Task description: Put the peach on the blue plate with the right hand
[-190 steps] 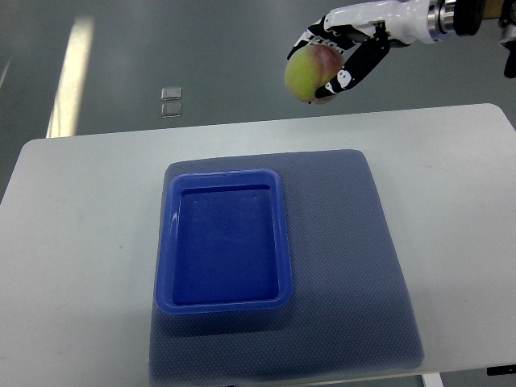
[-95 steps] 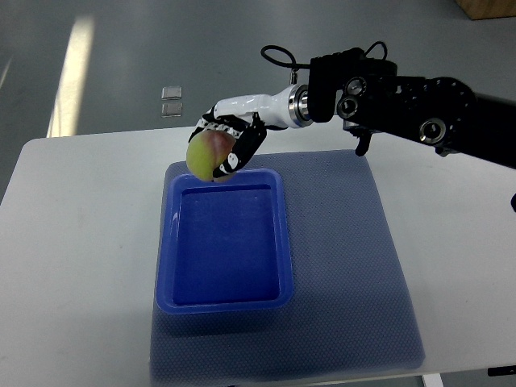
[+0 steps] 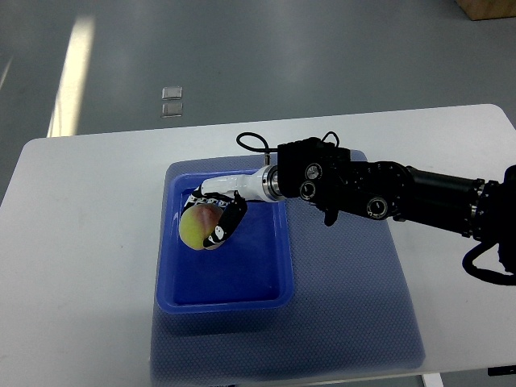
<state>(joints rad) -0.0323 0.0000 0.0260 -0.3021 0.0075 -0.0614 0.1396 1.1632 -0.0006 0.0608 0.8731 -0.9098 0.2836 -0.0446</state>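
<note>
A white table fills most of the top view, its left part bare, and a dark blue-grey mat lies on its middle. On the left half of that mat sits the blue plate, a deep rectangular tray with a raised rim. Inside the tray, in its upper left part, is the peach, yellow-green with a reddish blush on its upper side. The right hand is closed around it: the white palm lies over the top of the fruit, and the black-and-white fingers curl down over its right side, so the peach shows mostly to the left of and below the hand. Whether the peach touches the tray floor or hangs just above it cannot be told from this steep angle. To the right, a slim white forearm leads from the hand across the tray's upper right corner to a metal wrist ring, with a thin black cable looping above it. Past that, the bulky black right arm stretches over the mat's upper right part and the white table to the picture's right edge
</note>
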